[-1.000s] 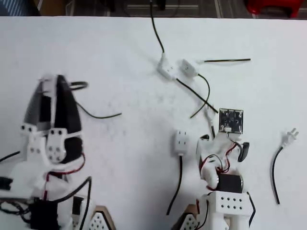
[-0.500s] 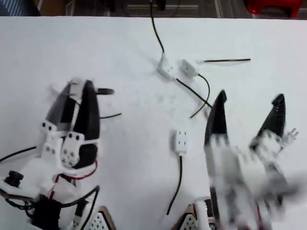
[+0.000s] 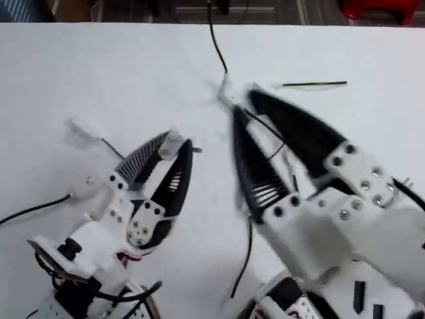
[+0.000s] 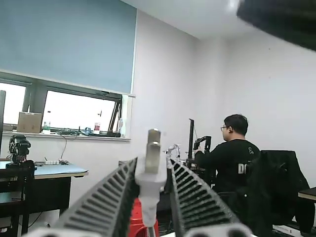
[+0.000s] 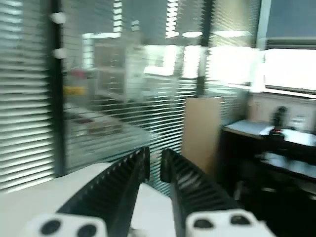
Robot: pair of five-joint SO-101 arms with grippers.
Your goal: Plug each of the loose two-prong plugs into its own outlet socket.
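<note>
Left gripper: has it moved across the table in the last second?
Yes. The left gripper, shut on a plug, has shifted right, toward the loose black wire.

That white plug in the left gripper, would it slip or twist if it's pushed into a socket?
The plug looks small, hard and smooth, so it may pivot in the left gripper, though the ribbed fingers probably help. Its prongs stick out past them, so pushing could lever it sideways.
</note>
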